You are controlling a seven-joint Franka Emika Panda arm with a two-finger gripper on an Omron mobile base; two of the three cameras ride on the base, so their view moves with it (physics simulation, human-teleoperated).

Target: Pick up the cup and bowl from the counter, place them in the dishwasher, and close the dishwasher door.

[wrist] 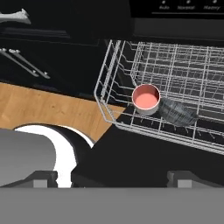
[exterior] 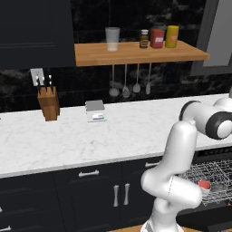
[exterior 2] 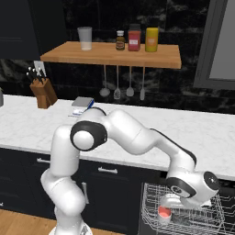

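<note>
The cup (wrist: 146,99) sits upright in the dishwasher's pulled-out rack (wrist: 183,70), touching a dark grey bowl (wrist: 176,112) beside it, so both placements look done. The gripper (wrist: 112,177) hovers above the rack corner, fingers (wrist: 43,178) wide apart and holding nothing. The door appears open, so closing it remains.

the rack (wrist: 175,65) of the dishwasher (wrist: 175,17) is pulled out and open on top. the cup (wrist: 146,99) and a dark bowl (wrist: 177,113) sit touching at the rack's front corner. the rest of the rack behind them is free.
</note>
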